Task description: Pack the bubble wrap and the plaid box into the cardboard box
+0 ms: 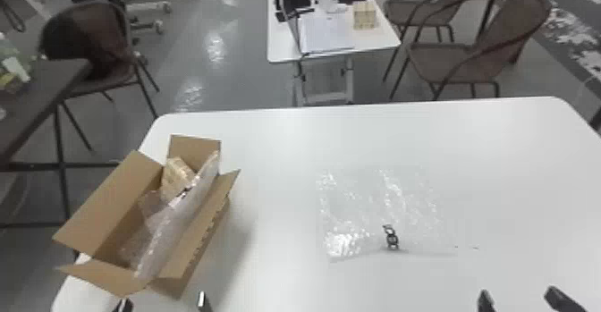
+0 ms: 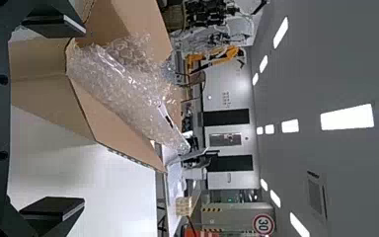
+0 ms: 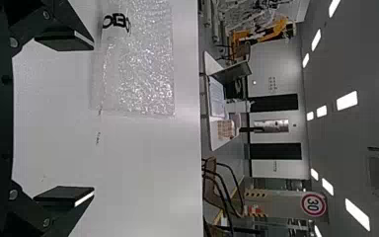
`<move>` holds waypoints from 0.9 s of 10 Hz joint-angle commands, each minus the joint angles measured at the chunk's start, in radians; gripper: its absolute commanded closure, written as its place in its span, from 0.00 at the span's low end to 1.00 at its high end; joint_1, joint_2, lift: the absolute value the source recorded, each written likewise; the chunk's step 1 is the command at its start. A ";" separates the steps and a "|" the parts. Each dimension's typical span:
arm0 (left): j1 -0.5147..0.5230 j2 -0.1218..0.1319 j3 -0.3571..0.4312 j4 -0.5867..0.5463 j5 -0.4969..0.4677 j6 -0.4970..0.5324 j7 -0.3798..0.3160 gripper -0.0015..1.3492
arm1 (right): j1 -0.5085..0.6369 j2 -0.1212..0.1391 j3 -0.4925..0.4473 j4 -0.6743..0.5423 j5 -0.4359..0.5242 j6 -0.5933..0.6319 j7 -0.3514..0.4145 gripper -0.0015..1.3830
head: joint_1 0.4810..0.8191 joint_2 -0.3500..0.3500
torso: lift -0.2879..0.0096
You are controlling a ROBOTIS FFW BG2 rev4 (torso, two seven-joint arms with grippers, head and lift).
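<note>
Right end effector open, black lettering on bubble wrap

A round, red-rimmed speed-limit sign at the far right of the room read "30", its black digits on white. It stood on a pale panel that also bore yellow-and-black hazard stripes. Bold dark lettering was printed along the near edge of the bubble wrap lying flat on the white table. On the far wall, left of the sign, small dark marks stood in rows, perhaps characters, too tiny to make out.
</note>
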 commanded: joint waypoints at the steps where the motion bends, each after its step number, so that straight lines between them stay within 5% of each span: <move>1: 0.002 -0.006 0.000 -0.001 0.000 0.003 0.001 0.07 | 0.000 0.006 -0.005 -0.003 0.007 0.000 0.000 0.18 | 0.63 0.69 | 0.62; 9: -0.011 -0.040 0.008 -0.003 -0.020 0.004 -0.001 0.07 | -0.012 0.006 -0.005 0.002 0.012 0.000 -0.002 0.18 | 0.63 0.68 | 0.62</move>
